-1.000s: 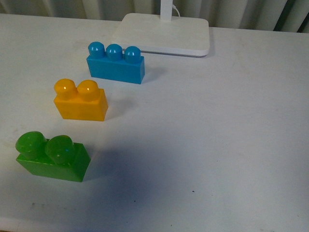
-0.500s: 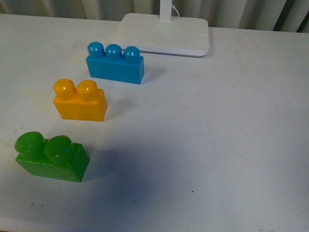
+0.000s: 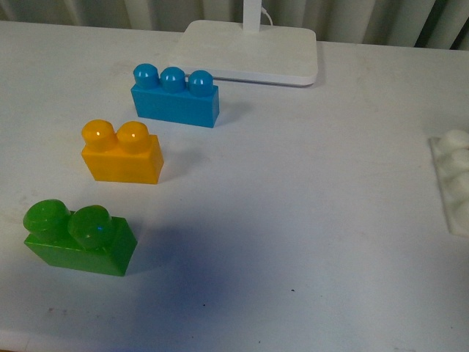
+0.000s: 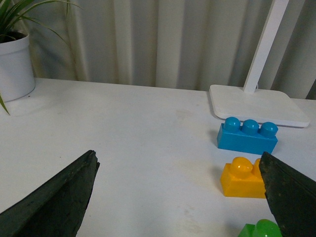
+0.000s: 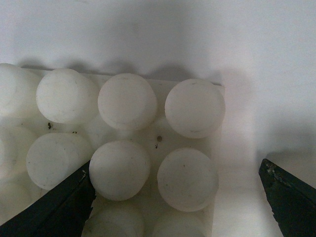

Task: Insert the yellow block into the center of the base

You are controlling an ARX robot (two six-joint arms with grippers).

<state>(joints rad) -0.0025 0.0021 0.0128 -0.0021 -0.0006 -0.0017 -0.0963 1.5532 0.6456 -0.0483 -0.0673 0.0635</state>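
The yellow block [image 3: 122, 152] stands upright on the white table at the left of the front view, between a blue and a green brick; it also shows in the left wrist view [image 4: 243, 177]. The white studded base [image 3: 453, 178] lies at the right edge of the front view, cut off by the frame, and fills the lower left of the right wrist view [image 5: 123, 148]. My left gripper [image 4: 182, 197] is open and empty, well short of the yellow block. My right gripper [image 5: 177, 202] is open and empty, its left finger down among the studs near a corner of the base. Neither gripper shows in the front view.
A blue three-stud brick [image 3: 175, 96] stands behind the yellow block, a green two-stud brick [image 3: 79, 236] in front of it. A smooth white lamp foot [image 3: 249, 50] sits at the back. A potted plant [image 4: 14, 59] stands at the table's far side in the left wrist view.
The base has come into the front view at the right edge; it was not visible before. The bricks have not moved.
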